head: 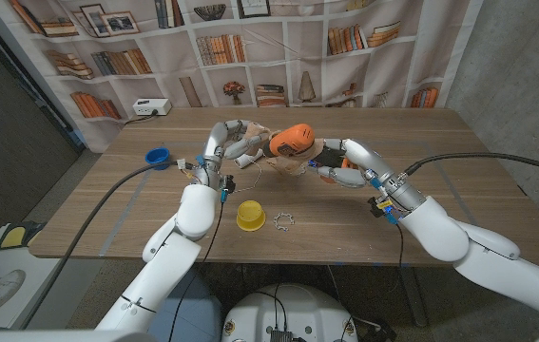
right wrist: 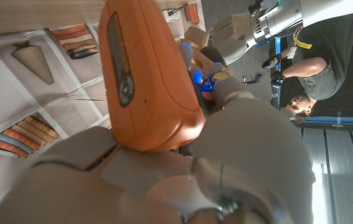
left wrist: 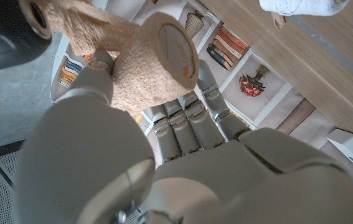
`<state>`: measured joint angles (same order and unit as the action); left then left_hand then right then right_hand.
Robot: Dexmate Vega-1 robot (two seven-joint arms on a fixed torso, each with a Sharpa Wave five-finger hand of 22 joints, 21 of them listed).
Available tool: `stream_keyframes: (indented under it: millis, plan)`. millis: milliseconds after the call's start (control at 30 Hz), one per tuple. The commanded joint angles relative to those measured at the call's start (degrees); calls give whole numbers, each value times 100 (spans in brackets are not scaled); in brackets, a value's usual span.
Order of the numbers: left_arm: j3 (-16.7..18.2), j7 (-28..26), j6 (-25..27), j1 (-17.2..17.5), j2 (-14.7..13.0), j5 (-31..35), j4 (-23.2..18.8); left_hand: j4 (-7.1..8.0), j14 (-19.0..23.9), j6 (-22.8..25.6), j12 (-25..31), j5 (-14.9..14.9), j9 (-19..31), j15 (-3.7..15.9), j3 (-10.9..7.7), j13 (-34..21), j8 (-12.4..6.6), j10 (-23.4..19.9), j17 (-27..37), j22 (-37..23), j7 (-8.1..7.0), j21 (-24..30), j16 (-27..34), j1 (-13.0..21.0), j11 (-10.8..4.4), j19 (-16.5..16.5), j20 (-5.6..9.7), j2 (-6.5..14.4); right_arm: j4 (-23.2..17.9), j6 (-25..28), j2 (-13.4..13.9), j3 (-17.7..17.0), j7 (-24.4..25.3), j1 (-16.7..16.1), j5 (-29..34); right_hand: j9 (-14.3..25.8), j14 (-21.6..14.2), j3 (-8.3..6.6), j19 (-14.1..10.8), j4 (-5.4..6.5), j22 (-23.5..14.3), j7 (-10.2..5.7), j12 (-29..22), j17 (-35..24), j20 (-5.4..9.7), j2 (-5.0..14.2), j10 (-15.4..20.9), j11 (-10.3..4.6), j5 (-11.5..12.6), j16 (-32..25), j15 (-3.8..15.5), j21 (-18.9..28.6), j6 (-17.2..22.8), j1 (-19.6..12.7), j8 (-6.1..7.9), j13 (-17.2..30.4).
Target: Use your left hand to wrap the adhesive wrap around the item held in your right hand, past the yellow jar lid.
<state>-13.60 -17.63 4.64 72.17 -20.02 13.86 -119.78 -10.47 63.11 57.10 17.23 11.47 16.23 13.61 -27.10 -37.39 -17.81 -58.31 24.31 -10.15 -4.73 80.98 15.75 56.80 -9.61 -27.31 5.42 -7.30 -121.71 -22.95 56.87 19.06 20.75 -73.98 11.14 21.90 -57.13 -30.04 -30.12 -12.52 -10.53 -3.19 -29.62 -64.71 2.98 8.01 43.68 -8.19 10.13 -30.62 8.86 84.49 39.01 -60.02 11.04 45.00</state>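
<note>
Looks like mid-wrap: the left hand [head: 223, 142] grips the tan fuzzy roll of adhesive wrap [left wrist: 154, 59] in its fingertips, right beside the orange plastic item [head: 293, 141] clamped in the right hand [head: 343, 161]. Next it needs to carry the roll around the item, keeping tension. The left wrist view shows the roll's paid-out strip; the head view adds the yellow jar lid [head: 249, 216], nearer the robot than both hands.

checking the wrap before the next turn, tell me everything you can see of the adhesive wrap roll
The adhesive wrap roll is a tan, fuzzy-looking cylinder with a paler flat end face. The left hand holds it raised above the table. A strip of the same tan wrap runs off it toward the orange item held in the right hand. In the head view it sits between the two hands, beyond the yellow jar lid, too small there to show detail.
</note>
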Motion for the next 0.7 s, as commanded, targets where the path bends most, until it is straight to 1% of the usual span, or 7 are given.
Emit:
stream_keyframes:
  millis: [33,333,567,700]
  plan:
    - [-100,82,-95,-130,-22,-65,195,82,-10,39,-19,28,28,-17,-83,-6,-17,-1,26,-14,-17,6,-14,1209,5,3,21,1262,-81,296,-37,185,-230,186,264,12,-47,-697,-4,645,-16,-372,-22,-4,880,240,139,-66,-10,14,406,223,446,152,14,24]
    - [-152,227,-129,-197,-141,-32,203,84,-11,34,-23,28,38,-19,-83,-19,-15,11,26,-14,-14,3,-19,1211,1,8,16,1270,-125,501,-133,340,-273,332,434,6,-37,-696,32,649,-8,-394,-16,-1,876,240,142,-61,-8,22,405,200,449,162,12,27]
    - [-134,229,-273,-209,-166,-71,218,82,-18,41,-23,27,40,-19,-81,-34,-15,17,28,-14,-24,2,-22,1214,0,8,17,1268,-202,772,-138,489,-538,497,497,1,-17,-699,58,651,-6,-410,-11,3,875,239,126,-77,-7,36,407,187,436,169,6,40]
    - [-112,226,-365,-221,-201,-77,204,80,-18,30,-28,27,39,-15,-82,-31,-7,17,31,-14,-18,1,-22,1217,3,10,17,1269,-220,871,-172,547,-574,547,551,-2,-11,-698,81,652,-4,-414,3,4,872,235,111,-87,-7,41,409,175,434,175,5,35]
